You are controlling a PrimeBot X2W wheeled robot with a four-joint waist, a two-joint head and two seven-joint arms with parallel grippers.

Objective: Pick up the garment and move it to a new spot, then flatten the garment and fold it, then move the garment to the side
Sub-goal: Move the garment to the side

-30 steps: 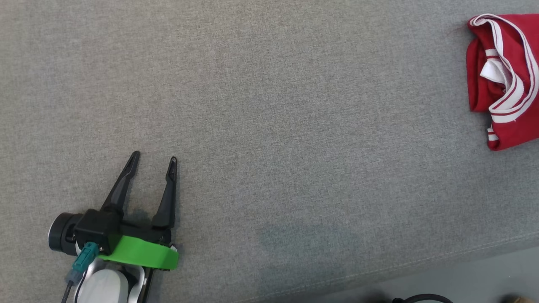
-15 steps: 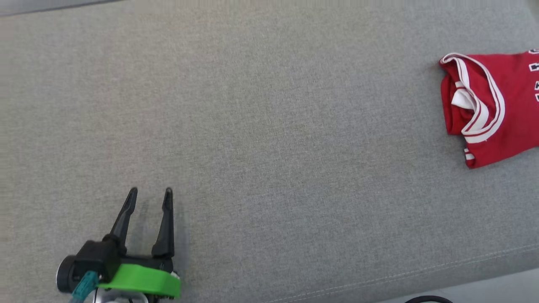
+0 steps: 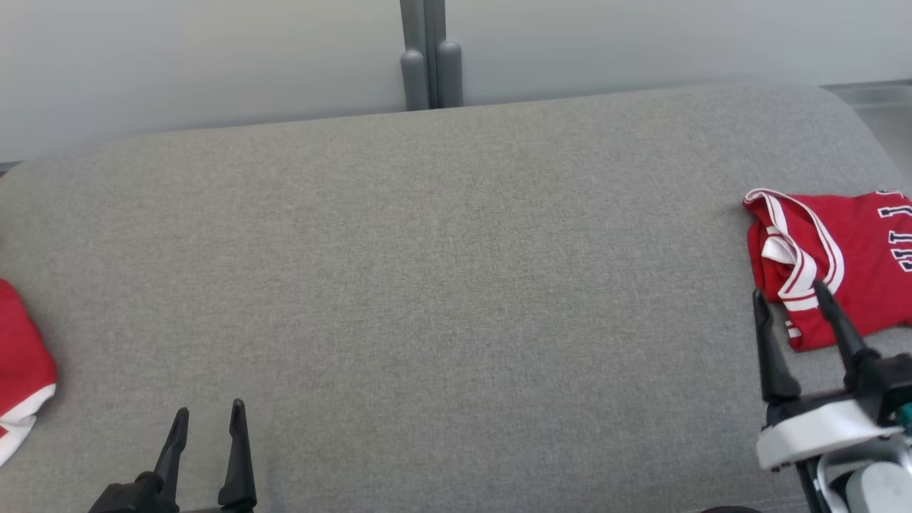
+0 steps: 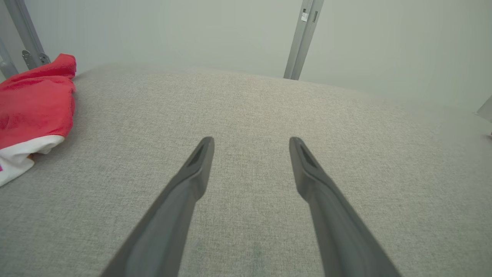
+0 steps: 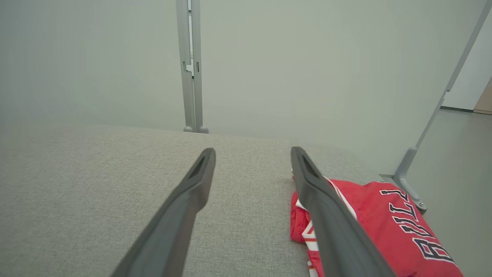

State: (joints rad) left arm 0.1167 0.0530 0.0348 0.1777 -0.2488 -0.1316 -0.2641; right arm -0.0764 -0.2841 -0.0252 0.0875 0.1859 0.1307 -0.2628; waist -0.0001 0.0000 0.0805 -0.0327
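Observation:
A folded red garment point(image 3: 855, 239) with white trim and dark lettering lies at the right end of the grey cushion point(image 3: 442, 249); the same garment point(image 5: 388, 223) appears in the right wrist view. My right gripper point(image 3: 788, 288) stands open just in front of its near left corner, with nothing between the fingers. In the right wrist view the right gripper point(image 5: 253, 150) is open, its right finger over the garment's edge. A second red garment point(image 3: 21, 356) with a white hem lies bunched at the cushion's left end. My left gripper point(image 3: 208, 407) is open and empty at the lower left, and the left gripper point(image 4: 250, 140) hovers over bare cushion.
A pale wall with a grey upright post point(image 3: 427, 57) runs behind the cushion's far edge. Grey floor and a slanted metal brace point(image 5: 407, 173) lie beyond the cushion's right end. The bunched red garment point(image 4: 34, 100) sits left of the left fingers.
The head camera has tilted up, so the wall and the cushion's far edge show. My right gripper has come into view beside the folded garment. The left gripper stays open.

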